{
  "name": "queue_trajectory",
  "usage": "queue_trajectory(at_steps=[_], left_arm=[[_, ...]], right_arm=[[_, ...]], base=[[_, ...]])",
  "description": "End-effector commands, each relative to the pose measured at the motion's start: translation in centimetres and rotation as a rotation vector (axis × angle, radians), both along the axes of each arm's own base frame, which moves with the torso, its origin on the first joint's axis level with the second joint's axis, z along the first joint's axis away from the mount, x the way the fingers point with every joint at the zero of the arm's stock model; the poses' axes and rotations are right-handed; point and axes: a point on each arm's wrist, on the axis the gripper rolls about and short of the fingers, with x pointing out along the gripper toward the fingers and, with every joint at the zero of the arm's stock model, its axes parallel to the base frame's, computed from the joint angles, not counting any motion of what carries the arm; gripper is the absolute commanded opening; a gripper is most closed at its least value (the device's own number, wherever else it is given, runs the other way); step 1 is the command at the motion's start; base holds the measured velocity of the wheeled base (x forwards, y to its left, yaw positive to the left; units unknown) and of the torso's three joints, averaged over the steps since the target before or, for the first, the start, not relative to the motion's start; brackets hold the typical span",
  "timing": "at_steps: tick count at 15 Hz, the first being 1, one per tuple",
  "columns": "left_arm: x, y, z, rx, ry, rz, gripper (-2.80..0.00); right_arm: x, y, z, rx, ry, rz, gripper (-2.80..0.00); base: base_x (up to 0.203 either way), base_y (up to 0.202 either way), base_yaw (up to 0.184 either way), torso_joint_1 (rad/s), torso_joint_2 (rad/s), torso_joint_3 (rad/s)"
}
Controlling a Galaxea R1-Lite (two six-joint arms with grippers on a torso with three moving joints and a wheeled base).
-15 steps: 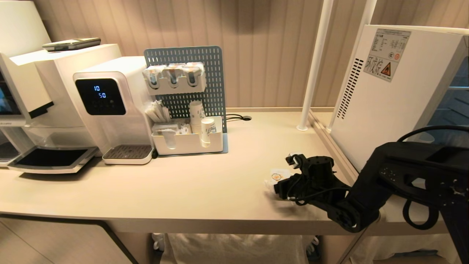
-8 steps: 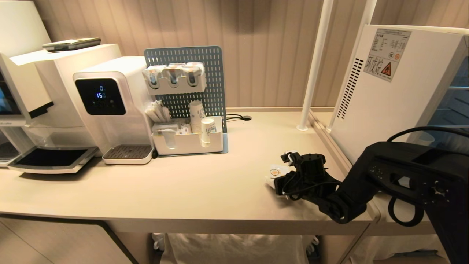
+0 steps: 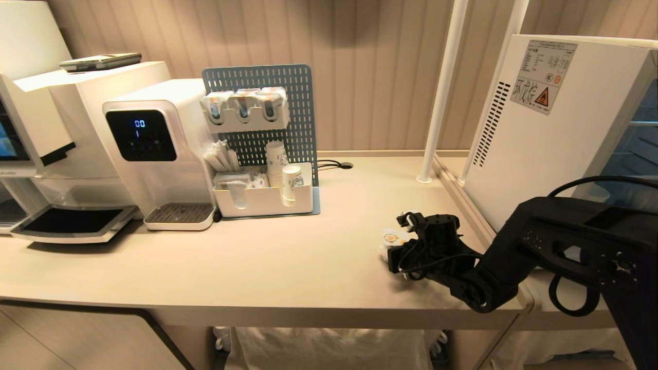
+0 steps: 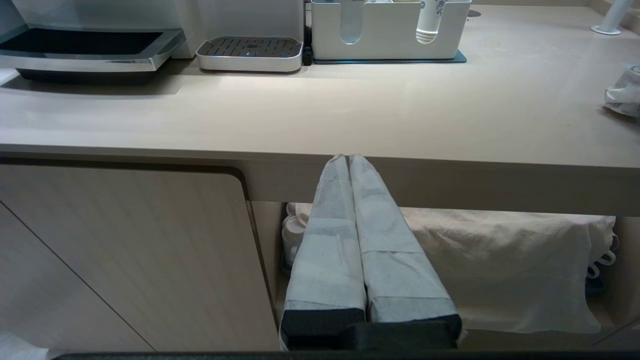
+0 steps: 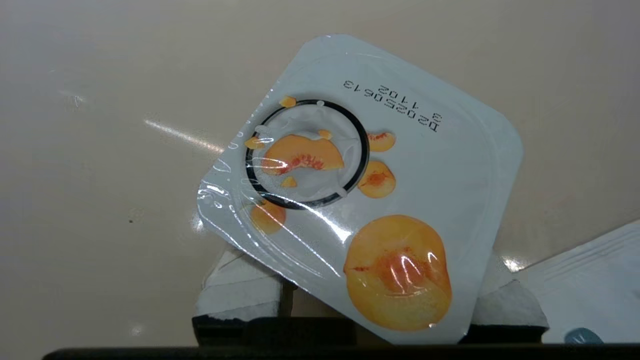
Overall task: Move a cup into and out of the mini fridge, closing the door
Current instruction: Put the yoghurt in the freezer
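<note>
Fingers of right gripper wrapped in pale tape, flanking the cup under its lid; whether clamped yet, cannot tell.

Head view: right gripper low on worktop near its front right corner, around cup. Beside it, at worktop's right end, boxy white mini fridge, vented side facing, door ajar. Judged early: cup not yet lifted; fridge trips and door closing left.

Left wrist view: left gripper parked below worktop's front edge, taped fingers pressed together, empty.

Right wrist view: square glossy foil lid with rounded corners, peach pictures, printed date, crinkled edge, smooth beige surface beneath.
</note>
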Motion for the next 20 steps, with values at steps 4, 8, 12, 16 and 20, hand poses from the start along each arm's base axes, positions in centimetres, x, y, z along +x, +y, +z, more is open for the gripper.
queue_trajectory(at_steps=[4, 8, 12, 16, 20], left_arm=[[0.0, 0.0, 0.0, -0.001, 0.001, 0.001, -2.80], [0.0, 0.0, 0.0, -0.001, 0.001, 0.001, -2.80], [0.0, 0.0, 0.0, -0.001, 0.003, 0.001, -2.80], [0.0, 0.0, 0.0, -0.001, 0.002, 0.001, -2.80], [0.0, 0.0, 0.0, -0.001, 0.001, 0.000, -2.80]], right_arm=[[-3.9, -1.6, 7.9, 0.048, -0.121, -0.014, -2.80], [-11.7, -4.2, 16.5, 0.059, -0.302, -0.169, -2.80], [-21.1, -7.9, 20.8, -0.024, -0.402, -0.456, -2.80], [-26.2, -14.3, 21.2, -0.184, -0.398, -0.904, -2.80], [-32.6, -18.0, 19.7, -0.191, -0.472, -1.202, -2.80]], base=[[0.000, 0.000, 0.000, 0.000, 0.00, 0.000], [0.000, 0.000, 0.000, 0.000, 0.00, 0.000], [0.000, 0.000, 0.000, 0.000, 0.00, 0.000], [0.000, 0.000, 0.000, 0.000, 0.00, 0.000], [0.000, 0.000, 0.000, 0.000, 0.00, 0.000]])
